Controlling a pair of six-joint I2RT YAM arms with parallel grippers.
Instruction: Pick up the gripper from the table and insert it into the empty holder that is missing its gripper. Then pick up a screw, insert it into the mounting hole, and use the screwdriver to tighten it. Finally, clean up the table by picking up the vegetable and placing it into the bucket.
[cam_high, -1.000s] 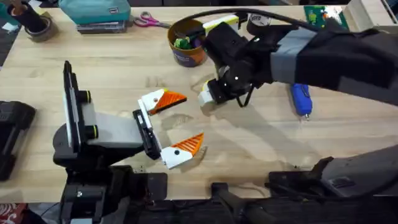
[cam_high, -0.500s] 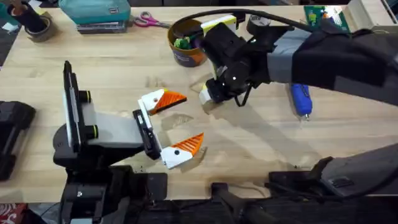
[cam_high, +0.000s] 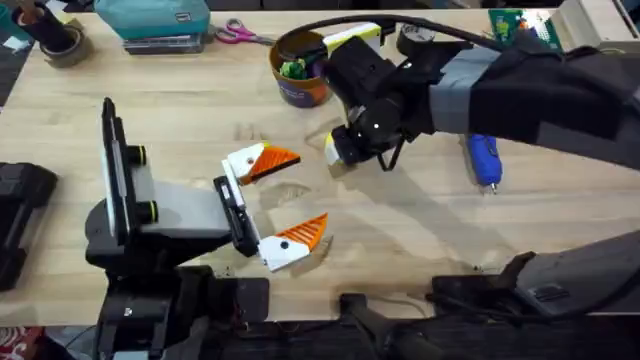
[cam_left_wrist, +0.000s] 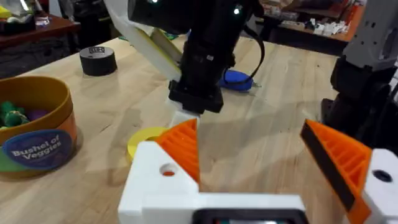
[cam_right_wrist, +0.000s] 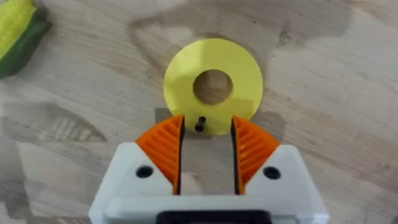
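My right gripper (cam_right_wrist: 208, 122) hangs low over a flat yellow disc (cam_right_wrist: 213, 87), its orange pads a narrow gap apart. A tiny black screw (cam_right_wrist: 200, 125) lies on the disc's edge between the fingertips, touching neither pad. The vegetable (cam_right_wrist: 15, 31), a yellow corn cob with a green end, lies beside it. My left gripper (cam_high: 297, 197) is held open above the table (cam_high: 180, 110), and both of its white mounts carry orange tips (cam_left_wrist: 183, 149). One mount (cam_left_wrist: 155, 186) shows its mounting hole. The blue screwdriver (cam_high: 484, 160) lies to the right. The bucket (cam_high: 300, 65) stands behind.
At the back edge are scissors (cam_high: 240, 35), a teal box (cam_high: 150, 20), a tape roll (cam_high: 62, 42) and a black tape roll (cam_left_wrist: 98, 60). The right arm (cam_high: 520, 90) spans the right half of the table. Bare wood lies between the grippers and the front edge.
My right gripper has shifted slightly to the right and farther from me over the disc. The left arm has not moved.
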